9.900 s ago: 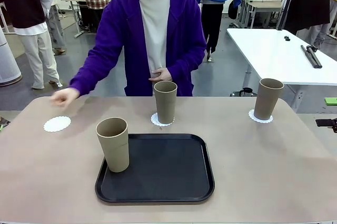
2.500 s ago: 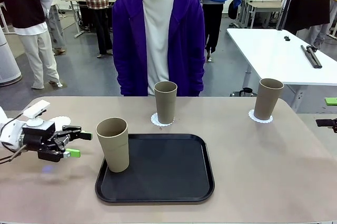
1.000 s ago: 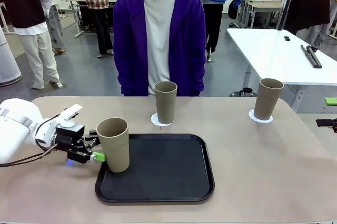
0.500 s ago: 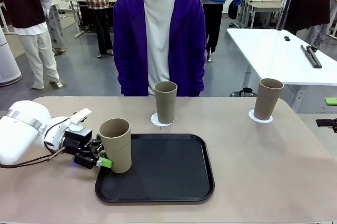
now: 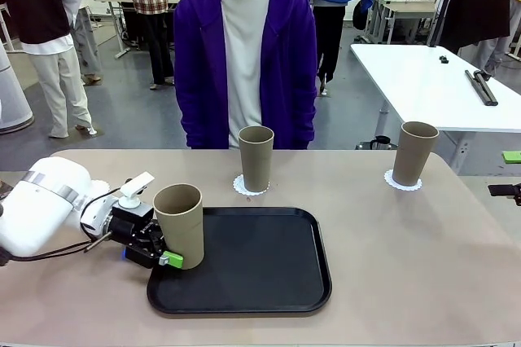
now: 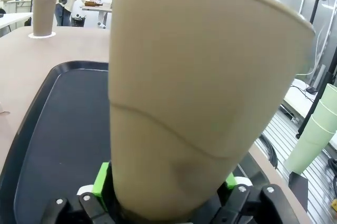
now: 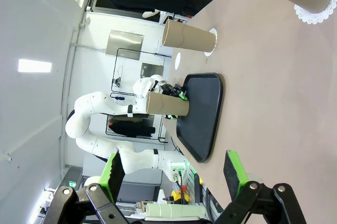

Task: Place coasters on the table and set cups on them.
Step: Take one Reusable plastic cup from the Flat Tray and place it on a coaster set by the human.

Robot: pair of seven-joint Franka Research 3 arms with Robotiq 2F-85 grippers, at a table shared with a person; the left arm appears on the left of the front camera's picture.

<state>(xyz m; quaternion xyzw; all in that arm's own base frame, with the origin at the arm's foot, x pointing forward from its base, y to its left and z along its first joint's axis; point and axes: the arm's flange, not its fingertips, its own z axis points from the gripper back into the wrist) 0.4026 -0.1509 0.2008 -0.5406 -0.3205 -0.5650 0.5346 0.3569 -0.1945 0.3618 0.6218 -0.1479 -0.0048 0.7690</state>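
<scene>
1. The surface is a wide beige-tan tabletop with rounded corners; a person in a purple jacket stands at its far edge, arms down.
2. A black tray with rounded corners lies on the near middle of the surface.
3. The left arm enters from the left side, low over the surface, and reaches to the tray's left edge.
4. The left end effector is clenched on the near cup, low on its body. In the left wrist view, green pads press against both sides of the cup's base.
5. The near cup stands at the middle of the tray's left side, leaning slightly to the right.
6. The middle cup stands upright on a coaster just beyond the far edge of the tray, in front of the person.
7. The right cup stands upright on a second coaster at the far right of the surface, well apart from the tray.
8. The right end effector is released: in the right wrist view its two green-padded fingers stand wide apart with nothing between them, well clear of the tray.
9. In the right wrist view, a third coaster lies bare on the surface beyond the tray, near the middle cup.
</scene>
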